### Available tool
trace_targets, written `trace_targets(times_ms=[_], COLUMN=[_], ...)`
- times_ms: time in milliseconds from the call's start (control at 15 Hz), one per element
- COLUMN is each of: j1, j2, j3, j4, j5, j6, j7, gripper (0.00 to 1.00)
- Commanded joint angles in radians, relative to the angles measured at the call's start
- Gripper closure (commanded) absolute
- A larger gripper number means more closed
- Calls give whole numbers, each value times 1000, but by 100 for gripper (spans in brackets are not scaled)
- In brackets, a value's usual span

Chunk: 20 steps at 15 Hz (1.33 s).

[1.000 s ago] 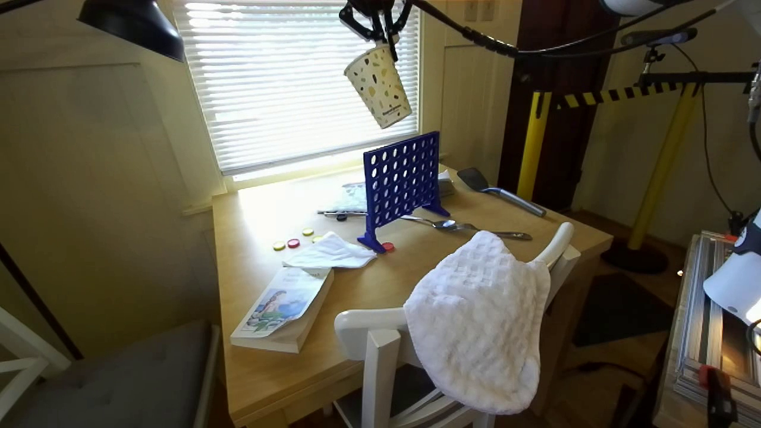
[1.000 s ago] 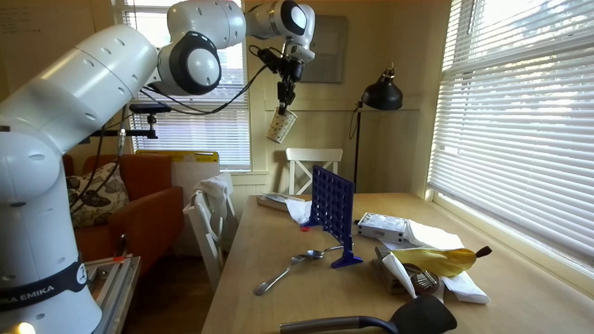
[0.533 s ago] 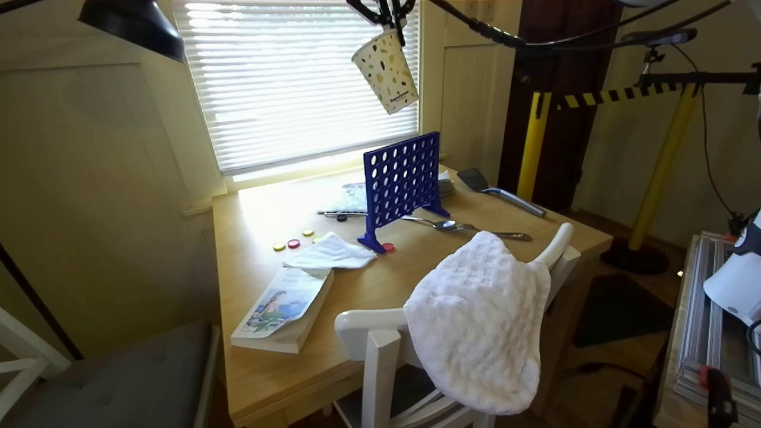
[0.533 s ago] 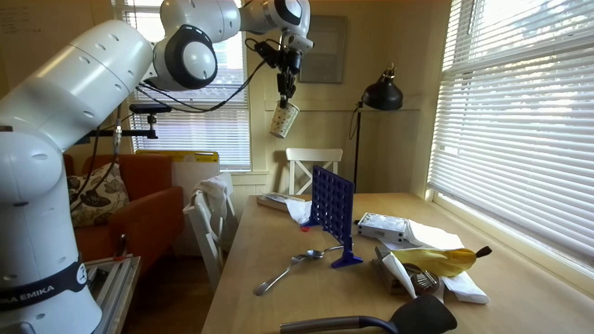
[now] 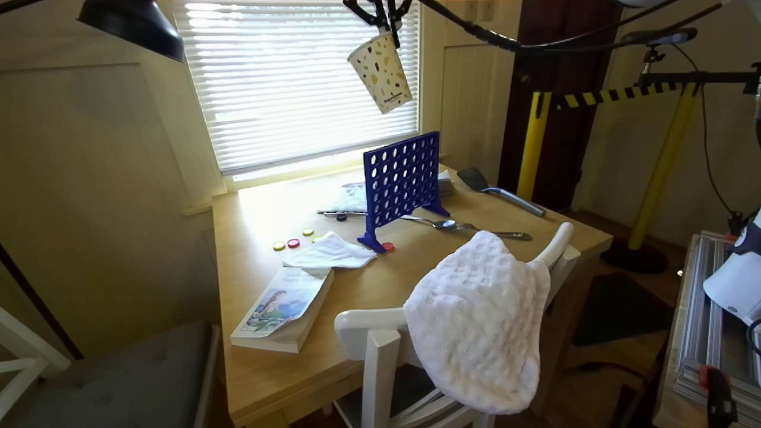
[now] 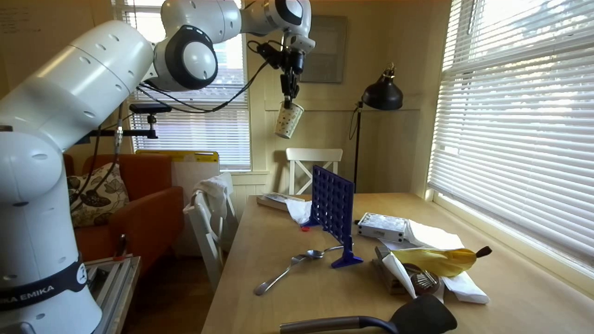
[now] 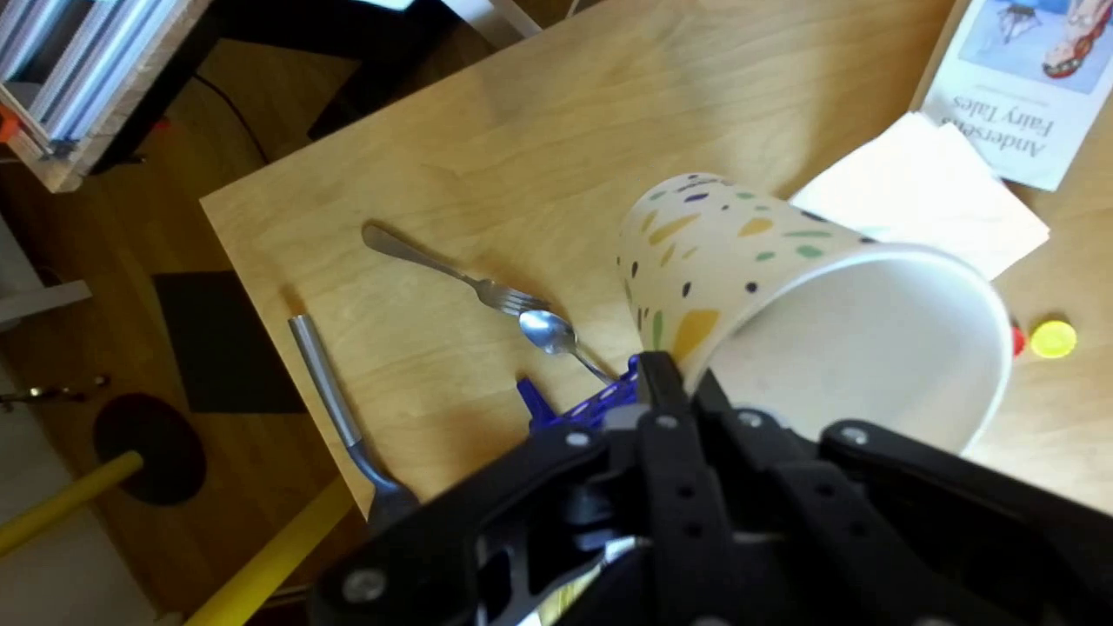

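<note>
A cream paper cup (image 5: 380, 74) with coloured flecks hangs tilted in the air over the table, its mouth toward the gripper. My gripper (image 7: 685, 382) is shut on the cup's rim, one finger outside the wall and the other inside, as the wrist view shows. In both exterior views the cup (image 6: 288, 121) is higher than the upright blue grid rack (image 6: 332, 204) and apart from it. The wrist view shows only part of that rack, behind the fingers. The inside of the cup looks white; its lower part is hidden.
On the table lie a spoon (image 7: 548, 331), a fork (image 7: 417, 255), a spatula (image 6: 423, 315), a napkin (image 5: 330, 252), a book (image 5: 279, 303) and several discs (image 5: 307, 232). A yellow object (image 6: 436, 261) rests near a white box (image 6: 383, 227). A cloth-draped chair (image 5: 380, 356) stands at the edge.
Still held by its rim, the cup has risen a little with the gripper over the last second. Lately it has shifted slightly sideways and hangs somewhat more upright. Things on the table are unmoved.
</note>
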Motion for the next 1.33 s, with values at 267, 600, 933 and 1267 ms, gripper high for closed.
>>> trace_targets(times_ms=[267, 600, 933, 1267], j1=[-43, -114, -174, -187], j2=[-43, -68, -102, -102], j3=[-67, -72, -69, -63], j4=[1, 1, 2, 1], j5=[-90, -56, -34, -54], j6=[40, 36, 41, 46], j7=[25, 177, 393, 380], gripper=[99, 99, 99, 96])
